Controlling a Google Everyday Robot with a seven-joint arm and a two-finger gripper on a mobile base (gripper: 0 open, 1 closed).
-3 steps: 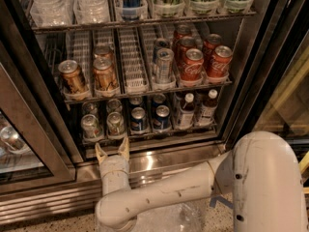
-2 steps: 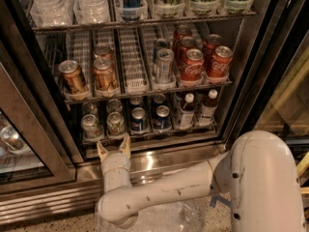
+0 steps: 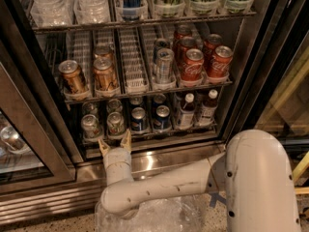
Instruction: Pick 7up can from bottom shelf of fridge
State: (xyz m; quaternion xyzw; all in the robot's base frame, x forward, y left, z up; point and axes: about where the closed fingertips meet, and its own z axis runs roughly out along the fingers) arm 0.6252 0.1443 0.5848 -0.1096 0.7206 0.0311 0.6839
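The fridge stands open in front of me. Its bottom shelf holds two lanes of 7up cans at the left; the front ones are at the far left and beside it. Blue Pepsi cans and small bottles fill the lanes to the right. My gripper is open, its two tan fingertips pointing up just below the shelf's front edge, under the second 7up can and not touching it. My white arm reaches in from the lower right.
The rack above holds gold cans, a silver can and red Coca-Cola cans. The top shelf carries clear cups and green-topped tubs. The glass door hangs open at the right. A steel sill runs below the shelf.
The gripper has crept slightly forward toward the bottom shelf's left lanes. The cans have not moved.
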